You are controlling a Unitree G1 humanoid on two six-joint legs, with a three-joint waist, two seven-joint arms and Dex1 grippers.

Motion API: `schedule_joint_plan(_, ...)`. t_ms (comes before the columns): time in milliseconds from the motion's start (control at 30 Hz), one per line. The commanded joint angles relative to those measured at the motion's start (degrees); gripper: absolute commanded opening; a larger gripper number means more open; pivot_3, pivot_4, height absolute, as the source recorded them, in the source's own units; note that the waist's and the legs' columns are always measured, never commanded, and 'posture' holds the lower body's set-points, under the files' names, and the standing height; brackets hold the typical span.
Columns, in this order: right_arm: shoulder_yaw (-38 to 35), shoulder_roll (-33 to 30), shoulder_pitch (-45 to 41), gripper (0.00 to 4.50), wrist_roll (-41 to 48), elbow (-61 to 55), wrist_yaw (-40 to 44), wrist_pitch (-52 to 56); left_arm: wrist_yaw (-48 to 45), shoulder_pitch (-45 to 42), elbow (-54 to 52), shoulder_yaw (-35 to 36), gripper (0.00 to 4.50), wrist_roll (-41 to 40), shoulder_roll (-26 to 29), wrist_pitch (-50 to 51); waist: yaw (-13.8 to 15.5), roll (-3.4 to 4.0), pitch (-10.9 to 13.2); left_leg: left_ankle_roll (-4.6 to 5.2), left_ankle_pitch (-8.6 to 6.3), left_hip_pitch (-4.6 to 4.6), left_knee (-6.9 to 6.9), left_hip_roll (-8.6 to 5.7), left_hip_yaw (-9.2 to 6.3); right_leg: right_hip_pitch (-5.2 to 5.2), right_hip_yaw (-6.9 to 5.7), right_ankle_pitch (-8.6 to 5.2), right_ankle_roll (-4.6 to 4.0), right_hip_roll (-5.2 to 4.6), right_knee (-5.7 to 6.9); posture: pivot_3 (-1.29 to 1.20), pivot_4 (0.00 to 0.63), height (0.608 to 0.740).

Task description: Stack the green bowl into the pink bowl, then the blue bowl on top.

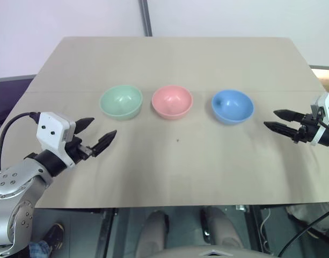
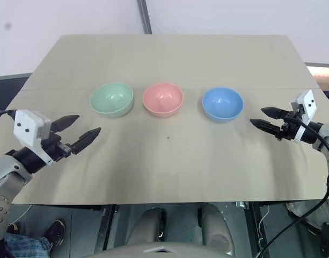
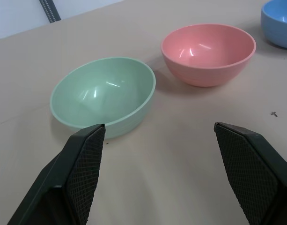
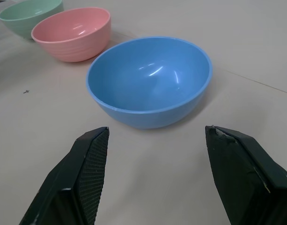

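Tan table point(image 1: 207, 161): your green bowl point(image 1: 121, 101), pink bowl point(image 1: 172, 101), blue bowl point(image 1: 232, 106) unstacked, unlabelled; left gripper point(image 1: 97, 133) at 8 o'clock and right gripper point(image 1: 278, 120) at 3 o'clock both spread, empty.

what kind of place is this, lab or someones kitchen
Most likely a robot test setup in a lab, not a kitchen: a bare tan table against a plain wall, holding only a green bowl, pink bowl and blue bowl in a row.
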Motion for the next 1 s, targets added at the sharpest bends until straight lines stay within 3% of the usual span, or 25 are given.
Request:
schedule_joint_plan(33, -2.3, -1.1, 0.4, 3.59, 0.9, -2.8, 0.5, -0.8, -0.7, -0.6, -0.4, -0.2, 3.93, -0.3, 0.7, -1.5, 0.0, 0.00, 0.0, 0.00, 0.00, 0.00, 0.00, 0.00, 0.00, 0.00, 0.00, 0.00, 0.00, 0.00, 0.00, 0.00, 0.150, 0.740)
schedule_joint_plan(1000, -1.5, -0.1, -1.3, 3.59, 1.6, -3.4, -0.4, -0.1, -1.7, -2.5, 0.9, -1.0, 3.93, -2.1, 0.4, -1.5, 0.0, 0.00, 0.0, 0.00, 0.00, 0.00, 0.00, 0.00, 0.00, 0.00, 0.00, 0.00, 0.00, 0.00, 0.01, 0.00, 0.150, 0.740)
